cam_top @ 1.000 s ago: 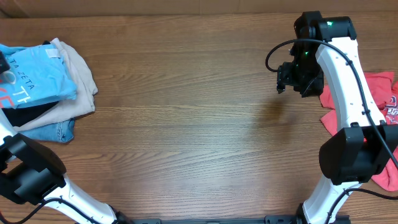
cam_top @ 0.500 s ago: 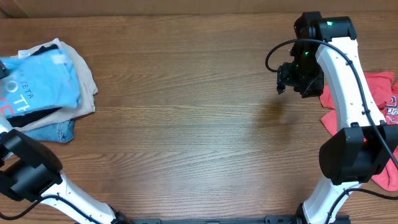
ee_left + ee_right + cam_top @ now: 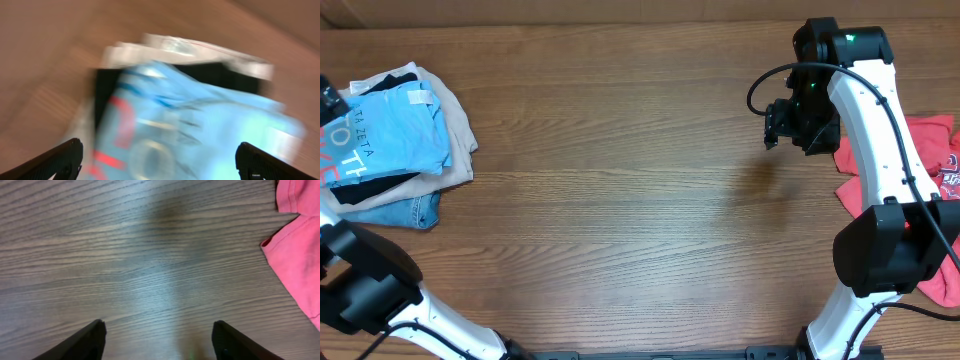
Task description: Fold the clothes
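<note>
At the far left edge of the wooden counter [image 3: 640, 200], a folded light blue T-shirt [image 3: 385, 140] with white and red lettering lies flat on top of a heap of clothes, its print facing up. A black garment [image 3: 370, 187] shows beneath it along the top and lower edges. A beige garment [image 3: 455, 125] spreads out to the right, and a denim piece [image 3: 405, 212] sticks out at the bottom. The left wrist view of the shirt is blurred. Well apart, at the right edge, a red garment [image 3: 930, 140] lies rumpled and unfolded, partly hidden behind an arm.
</note>
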You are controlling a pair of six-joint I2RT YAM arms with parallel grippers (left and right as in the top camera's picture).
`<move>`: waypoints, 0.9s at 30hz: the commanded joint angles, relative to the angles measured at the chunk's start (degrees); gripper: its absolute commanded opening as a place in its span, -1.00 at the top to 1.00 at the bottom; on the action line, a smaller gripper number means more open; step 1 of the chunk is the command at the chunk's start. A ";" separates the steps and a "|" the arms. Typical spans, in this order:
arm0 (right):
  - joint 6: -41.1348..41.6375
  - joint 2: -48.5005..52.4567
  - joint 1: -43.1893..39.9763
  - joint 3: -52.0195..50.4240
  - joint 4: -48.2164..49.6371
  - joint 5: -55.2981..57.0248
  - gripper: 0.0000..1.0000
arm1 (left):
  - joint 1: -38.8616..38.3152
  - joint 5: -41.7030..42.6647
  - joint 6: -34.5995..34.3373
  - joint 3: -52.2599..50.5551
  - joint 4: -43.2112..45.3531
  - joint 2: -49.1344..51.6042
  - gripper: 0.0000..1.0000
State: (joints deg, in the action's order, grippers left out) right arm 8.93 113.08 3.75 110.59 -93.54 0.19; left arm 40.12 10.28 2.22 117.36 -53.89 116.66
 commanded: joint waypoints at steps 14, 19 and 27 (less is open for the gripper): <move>-0.04 -0.35 -0.07 0.76 9.81 -12.09 -1.00 | -20.90 10.27 -2.45 1.64 -17.62 -3.54 -1.00; -0.02 -0.35 -0.09 0.76 15.67 -13.38 -1.00 | -30.51 3.02 -2.21 1.64 -19.82 -3.54 -1.00; -1.70 -0.35 -0.13 0.76 17.40 -13.14 -1.00 | -37.48 -0.20 -2.64 1.64 -27.23 -3.54 -1.00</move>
State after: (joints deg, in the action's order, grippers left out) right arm 8.58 113.08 3.75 110.59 -75.72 -12.19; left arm 3.16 12.80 0.27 117.93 -79.57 114.45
